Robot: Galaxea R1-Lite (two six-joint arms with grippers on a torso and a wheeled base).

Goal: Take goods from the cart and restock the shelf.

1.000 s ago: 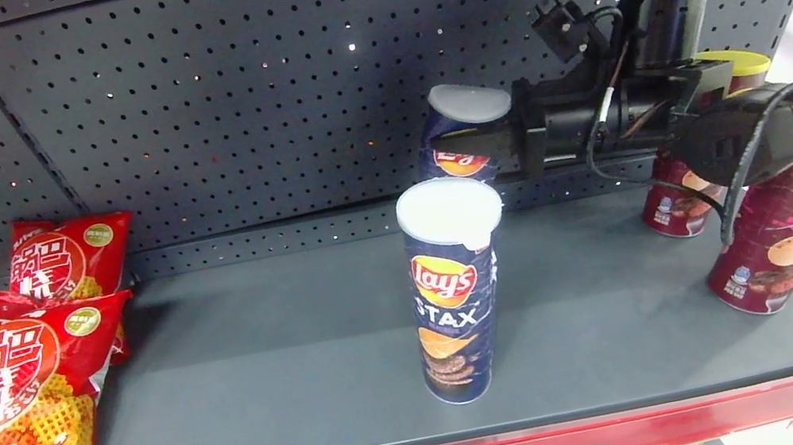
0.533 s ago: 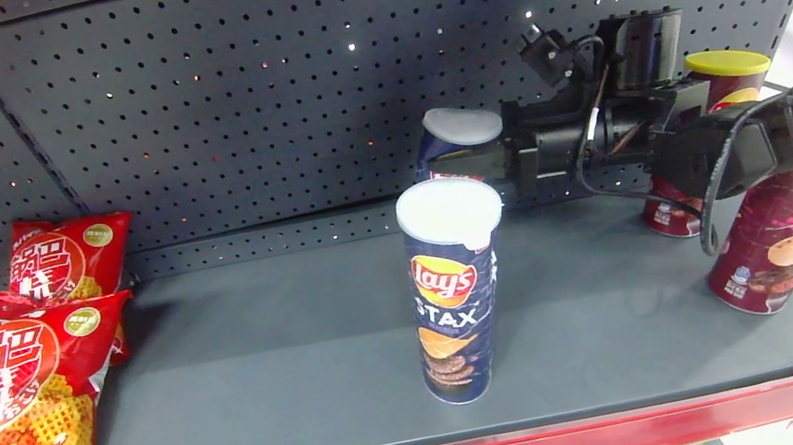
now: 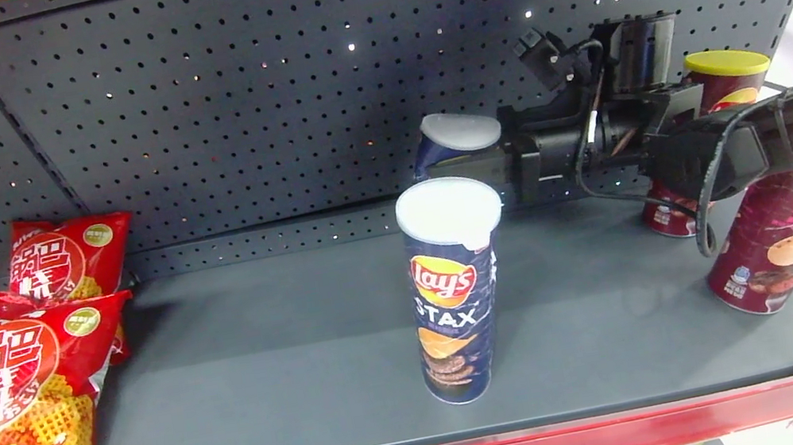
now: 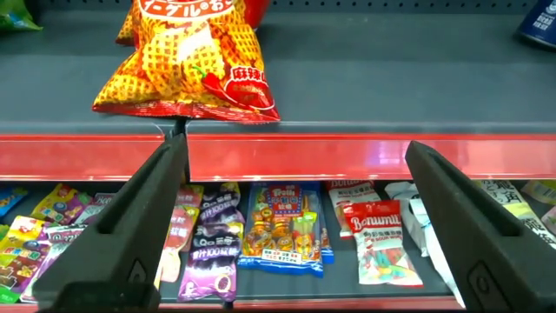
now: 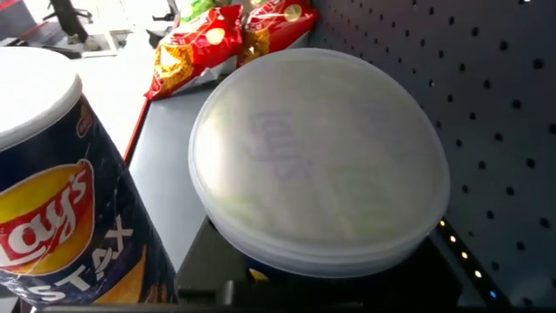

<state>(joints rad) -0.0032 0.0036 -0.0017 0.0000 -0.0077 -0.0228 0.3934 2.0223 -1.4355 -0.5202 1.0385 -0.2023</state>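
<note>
Two blue cans are seen in the head view. The front can [image 3: 457, 293] is stood upright at the middle of the shelf [image 3: 266, 357]. Behind it, close to the pegboard [image 3: 224, 106], the rear can [image 3: 459, 141] is clamped by the right gripper [image 3: 475, 165] and slightly tilted; its base is hidden. Two red cans [image 3: 781, 234] are stood at the right end, and two red bags [image 3: 30, 392] are laid at the left.

In the left wrist view, the left gripper [image 4: 295, 148] is held with fingers wide apart before the shelf's red edge. One bag is seen above it, sweet packets [image 4: 287, 230] below.

In the right wrist view, the rear can's pale lid [image 5: 317, 165] is seen close up, beside the front can.
</note>
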